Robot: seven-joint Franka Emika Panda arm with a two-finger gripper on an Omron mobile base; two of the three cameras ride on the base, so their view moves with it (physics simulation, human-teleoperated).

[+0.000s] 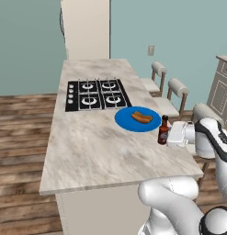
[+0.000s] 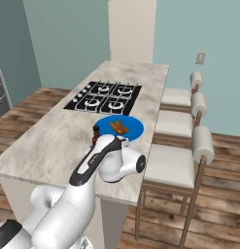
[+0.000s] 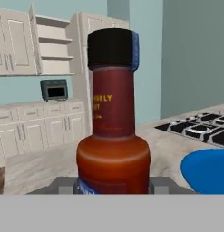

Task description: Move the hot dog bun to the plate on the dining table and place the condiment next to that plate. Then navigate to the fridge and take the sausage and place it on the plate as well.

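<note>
From the left base view, the bottle (image 1: 163, 130) is seen upright above the counter (image 1: 87, 151), just beside the plate (image 1: 133, 123), with the gripper (image 1: 172, 136) at its side. In the right base view, the bottle (image 2: 96, 133) is partly hidden behind the arm. In the hand view, the bottle (image 3: 113, 131) is clamped between the fingers (image 3: 63, 185).

White robot arm with dark joints

The arm (image 2: 68, 204) is built of glossy white, rounded shells, bulbous at each joint, with black bands and a dark strip running along the forearm. Its wrist ends in a boxy, pale grey claw (image 1: 175, 136) body with small dark finger tips.
</note>
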